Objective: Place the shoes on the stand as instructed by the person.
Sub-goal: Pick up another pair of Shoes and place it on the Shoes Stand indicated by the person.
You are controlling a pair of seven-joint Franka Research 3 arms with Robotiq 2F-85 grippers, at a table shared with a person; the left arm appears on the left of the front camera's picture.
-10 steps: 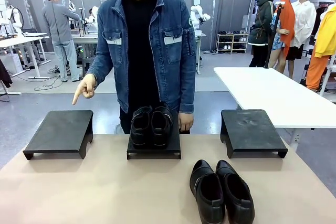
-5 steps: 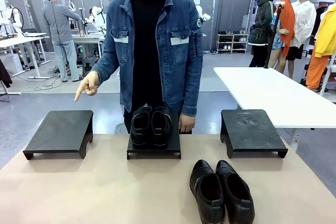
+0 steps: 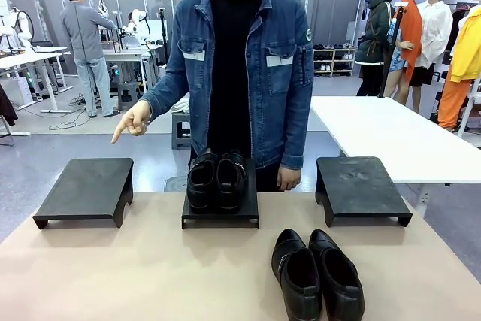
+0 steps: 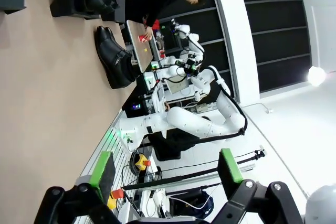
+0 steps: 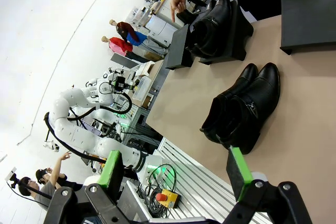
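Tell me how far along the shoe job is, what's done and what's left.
Done: one pair of shoes sits on the middle stand. In hand: nothing is gripped. The left gripper and right gripper are both open, while the person's hand points toward the left stand. Left: the second pair lies on the table, probably bound for that stand.

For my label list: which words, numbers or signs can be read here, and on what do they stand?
None can be read.
Round patch on the jacket sleeve: too small to read.
Shoes and stands: no print visible.
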